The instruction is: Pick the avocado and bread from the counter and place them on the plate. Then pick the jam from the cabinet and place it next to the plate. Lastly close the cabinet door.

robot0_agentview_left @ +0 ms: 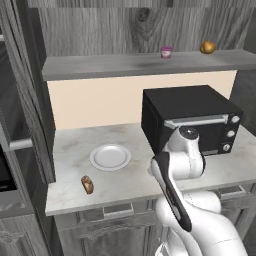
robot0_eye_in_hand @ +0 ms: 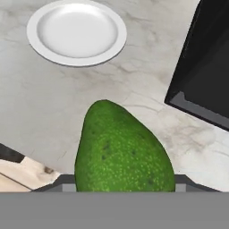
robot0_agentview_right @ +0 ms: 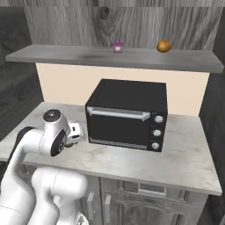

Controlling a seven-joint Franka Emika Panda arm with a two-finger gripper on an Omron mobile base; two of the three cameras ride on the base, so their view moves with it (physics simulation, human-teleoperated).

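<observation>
The green avocado [robot0_eye_in_hand: 123, 152] sits between my gripper's [robot0_eye_in_hand: 120, 184] two finger tips, just above the counter [robot0_agentview_left: 70, 145]; the gripper is shut on it. A sliver of the green avocado [robot0_agentview_right: 69, 147] peeks out under the hand beside the microwave. The white plate [robot0_agentview_left: 110, 157] lies empty on the counter, left of the hand, and the plate [robot0_eye_in_hand: 76, 33] is also at the top of the hand view. The brown bread [robot0_agentview_left: 87, 185] rests near the counter's front edge. The pink jam [robot0_agentview_left: 166, 52] [robot0_agentview_right: 117, 47] stands on the cabinet shelf [robot0_agentview_left: 100, 65].
A black microwave [robot0_agentview_left: 190, 120] [robot0_agentview_right: 127, 114] stands on the counter right beside the hand, its corner [robot0_eye_in_hand: 205, 67] close to the avocado. An orange-brown fruit [robot0_agentview_left: 208, 47] [robot0_agentview_right: 164, 46] sits on the shelf right of the jam. The counter's front edge lies close below the hand.
</observation>
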